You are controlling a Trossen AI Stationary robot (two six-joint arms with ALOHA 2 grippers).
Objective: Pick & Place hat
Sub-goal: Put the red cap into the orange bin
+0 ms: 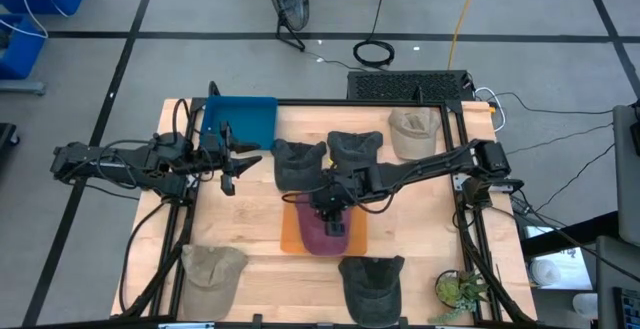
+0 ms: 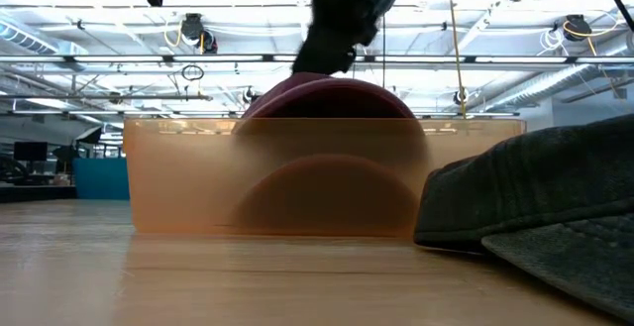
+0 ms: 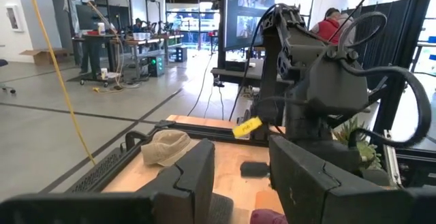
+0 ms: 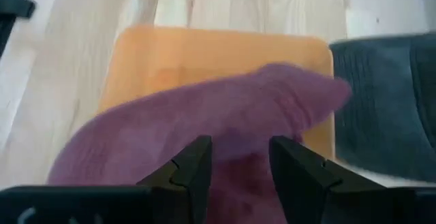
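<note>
In the orange tray [image 1: 292, 237] at table centre: maroon hat [image 1: 327, 233], crown slumped, draped partly over the tray's edge. Right gripper [image 4: 237, 161] directly above it, fingers parted, nothing pinched between them. Left gripper [image 1: 232, 165] idle over the left side near the blue bin [image 1: 240, 117], fingers apart, empty. Likely light, soft cloth; crown would fold under a pinch. Best taken at a bunched fold of the crown, or by the stiffer brim. Little risk of slipping.
</note>
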